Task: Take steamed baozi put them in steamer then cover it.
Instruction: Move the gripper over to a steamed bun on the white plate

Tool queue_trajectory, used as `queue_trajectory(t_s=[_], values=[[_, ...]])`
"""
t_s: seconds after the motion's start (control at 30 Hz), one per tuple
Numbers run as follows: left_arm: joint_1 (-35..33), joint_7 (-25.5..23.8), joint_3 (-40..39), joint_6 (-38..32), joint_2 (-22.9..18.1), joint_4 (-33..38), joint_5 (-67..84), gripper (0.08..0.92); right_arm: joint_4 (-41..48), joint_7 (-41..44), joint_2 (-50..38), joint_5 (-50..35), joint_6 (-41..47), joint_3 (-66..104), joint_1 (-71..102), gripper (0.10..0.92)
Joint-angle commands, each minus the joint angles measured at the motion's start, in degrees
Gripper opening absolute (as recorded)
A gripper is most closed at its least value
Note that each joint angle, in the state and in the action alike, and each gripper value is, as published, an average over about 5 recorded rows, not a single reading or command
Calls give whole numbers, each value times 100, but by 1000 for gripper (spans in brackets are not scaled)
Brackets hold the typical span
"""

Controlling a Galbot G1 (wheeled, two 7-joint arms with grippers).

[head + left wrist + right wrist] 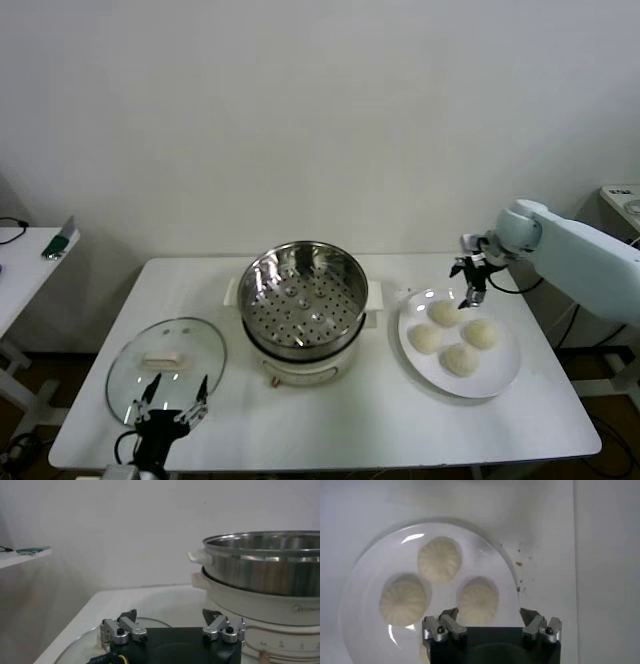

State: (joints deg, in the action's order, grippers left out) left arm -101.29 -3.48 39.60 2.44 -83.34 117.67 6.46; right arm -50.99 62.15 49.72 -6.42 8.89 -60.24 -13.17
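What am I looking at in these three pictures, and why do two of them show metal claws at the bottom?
It is a two-armed robot at a white table. The wide picture comes from a camera on its head; the other two come from cameras on its wrists, so each shows its own end effector up close.

On the table stands a steel steamer with nothing in it, a glass cover lying flat to its left, and a plate with four baozi to its right.

The right end effector hangs open above the plate's far edge. The left end effector sits open at the cover's near edge. Neither holds anything.
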Motion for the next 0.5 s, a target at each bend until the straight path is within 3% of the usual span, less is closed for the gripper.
queue_trajectory(t_s=[0.03,0.5], values=[[6,-3,-3,3,-12,-16,-11,823,994,146,637,189,-64,199,418,823],[36,12,-27,-21,-60,-100,-40,823,1503,34,793,571,-308,611,665,823]])
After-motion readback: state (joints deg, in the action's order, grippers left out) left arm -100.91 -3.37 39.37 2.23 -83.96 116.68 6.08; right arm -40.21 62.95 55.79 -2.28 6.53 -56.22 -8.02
